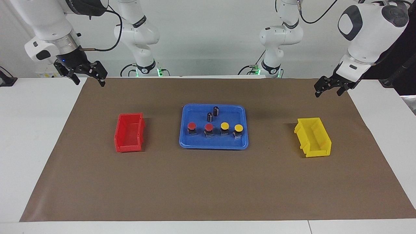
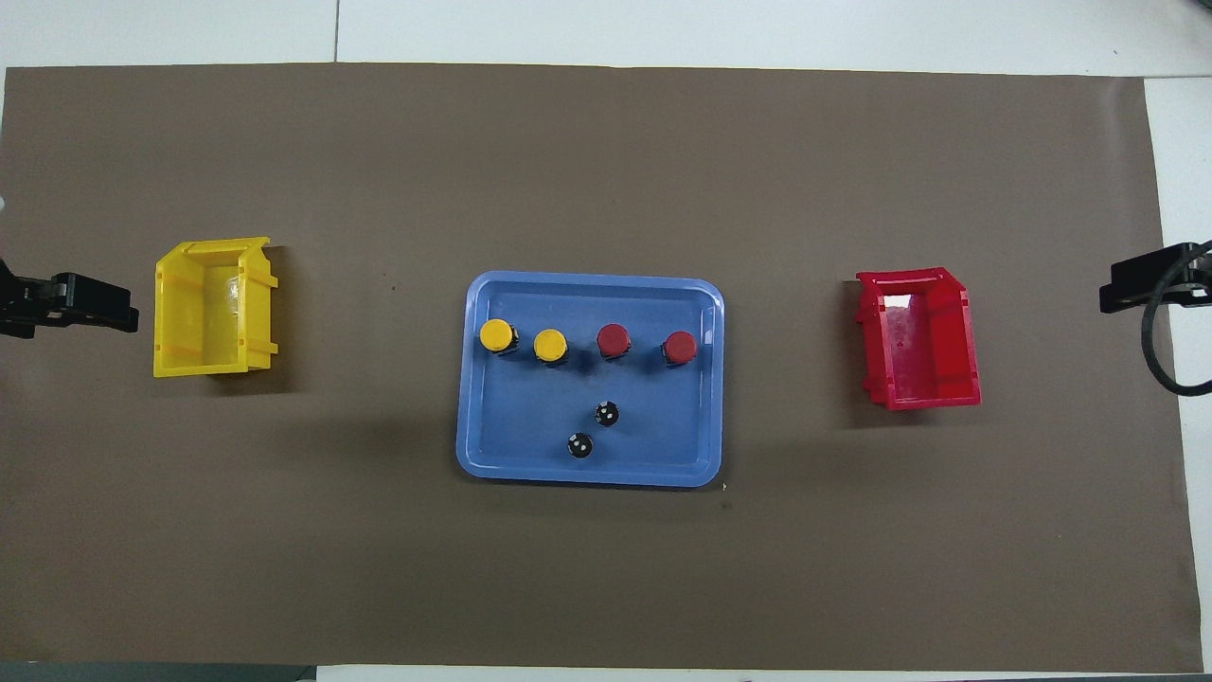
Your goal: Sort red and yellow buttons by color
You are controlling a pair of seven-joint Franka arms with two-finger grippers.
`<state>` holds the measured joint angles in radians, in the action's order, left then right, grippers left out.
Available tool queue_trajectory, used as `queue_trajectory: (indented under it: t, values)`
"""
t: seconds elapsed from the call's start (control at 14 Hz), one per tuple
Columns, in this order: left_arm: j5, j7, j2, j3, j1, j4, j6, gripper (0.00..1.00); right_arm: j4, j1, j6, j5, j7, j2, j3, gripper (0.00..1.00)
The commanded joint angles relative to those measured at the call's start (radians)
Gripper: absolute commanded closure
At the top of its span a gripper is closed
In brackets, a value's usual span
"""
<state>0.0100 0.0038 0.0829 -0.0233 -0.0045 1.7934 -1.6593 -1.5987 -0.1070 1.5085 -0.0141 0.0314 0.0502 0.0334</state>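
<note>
- Up over the middle of its own end of the worktop, the right gripper (image 1: pixel 87 75) hangs in the air with its fingers apart and nothing between them. It looks like it is waiting.
- Over the middle of the other end, the left gripper (image 1: pixel 329 87) hangs too. Its fingers are apart and hold nothing.
- Under each gripper's end sits a bin. The red bin (image 1: pixel 129 132) is toward the right arm's end and the yellow bin (image 1: pixel 313 137) is toward the left arm's end. Both look bare inside. I think each arm has a bin close by so it can drop buttons in without a long reach.
- Between the bins, in the middle of the worktop, lies the blue tray (image 1: pixel 185 143).
- On the tray, four buttons stand in one row: two red buttons (image 1: pixel 192 126) (image 1: pixel 208 127) on the red bin's side, and two yellow buttons (image 1: pixel 225 125) (image 1: pixel 239 128) on the yellow bin's side.
- Two small dark cylinders (image 1: pixel 216 111) (image 1: pixel 210 117) stand on the tray too, nearer to the robots than the row. They have no coloured caps, so I think they stay put.
- No button is sorted yet.
</note>
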Motion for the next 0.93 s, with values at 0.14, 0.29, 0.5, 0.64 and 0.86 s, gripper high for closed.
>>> queue_trajectory:
  t: [0.14, 0.29, 0.5, 0.64, 0.86]
  values:
    - [-0.016, 0.01, 0.009, 0.002, 0.006, 0.003, 0.013, 0.0, -0.021, -0.002, -0.004, -0.01, -0.021, 0.019, 0.003, 0.0]
    - [-0.016, 0.01, 0.009, 0.002, 0.005, 0.003, 0.015, 0.0, -0.027, -0.002, -0.005, -0.01, -0.021, 0.022, 0.003, 0.0]
    - [-0.016, 0.01, 0.009, 0.002, 0.004, 0.003, 0.013, 0.0, -0.053, 0.001, -0.007, -0.01, -0.024, 0.036, 0.006, 0.0]
    - [-0.016, 0.01, 0.009, 0.002, 0.006, 0.003, 0.019, 0.0, -0.05, 0.016, -0.008, -0.01, -0.025, 0.033, 0.006, 0.0]
    - [-0.016, 0.01, 0.009, 0.002, 0.004, 0.003, 0.015, 0.0, 0.032, 0.021, -0.013, -0.006, -0.012, -0.027, 0.016, 0.0]
